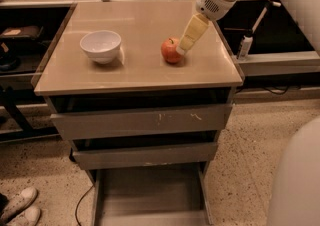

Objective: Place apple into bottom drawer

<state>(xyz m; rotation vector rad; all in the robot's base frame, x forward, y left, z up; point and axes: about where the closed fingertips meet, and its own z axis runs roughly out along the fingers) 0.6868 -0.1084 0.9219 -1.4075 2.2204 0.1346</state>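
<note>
The red-orange apple [171, 51] sits on the tan cabinet top [140, 70], right of centre. My gripper [183, 49] comes down from the upper right on a white arm, and its cream fingers [192, 32] reach the apple's right side. The bottom drawer [150, 195] is pulled open at the foot of the cabinet, and its flat grey floor shows bare.
A white bowl [101, 46] stands on the cabinet top left of the apple. Two grey drawer fronts [142, 122] lie above the open drawer. A white shoe [17, 207] and a cable lie on the floor at the lower left. Dark shelving stands on both sides.
</note>
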